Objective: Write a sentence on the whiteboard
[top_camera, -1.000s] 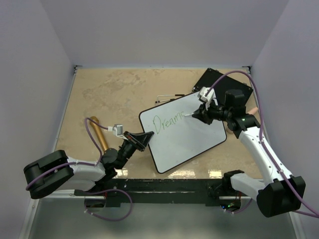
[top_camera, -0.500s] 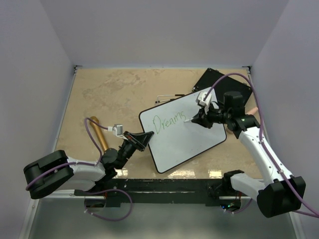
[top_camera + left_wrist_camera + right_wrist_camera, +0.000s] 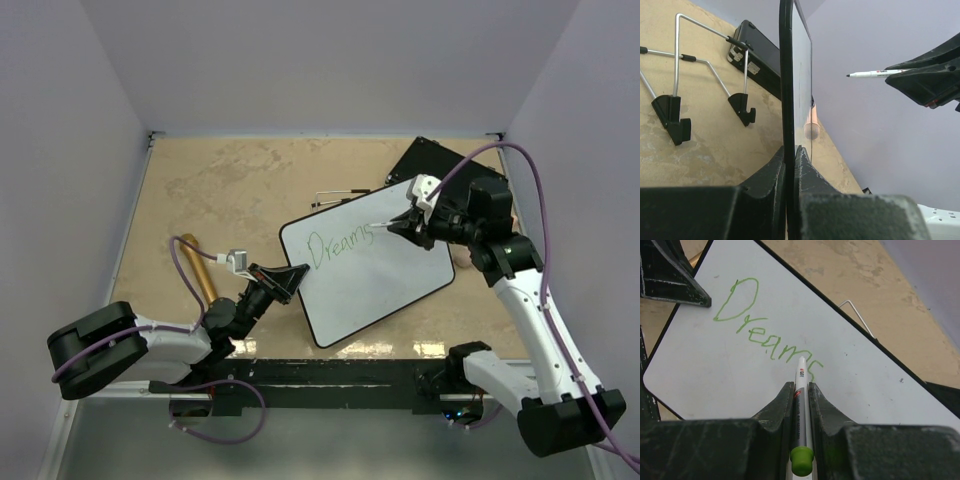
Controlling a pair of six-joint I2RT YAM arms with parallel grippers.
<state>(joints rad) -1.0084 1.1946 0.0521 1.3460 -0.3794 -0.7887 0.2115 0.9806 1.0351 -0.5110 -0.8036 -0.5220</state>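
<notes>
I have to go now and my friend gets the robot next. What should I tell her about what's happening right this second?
The left tool is shut on the left edge of the whiteboard, holding it.
The right tool is shut on the marker. The marker's tip is off the board, by the last letter.
Done: the word Dreams is written in green.
Left: the rest of the sentence. There is blank board to the right of the word and below it.
</notes>
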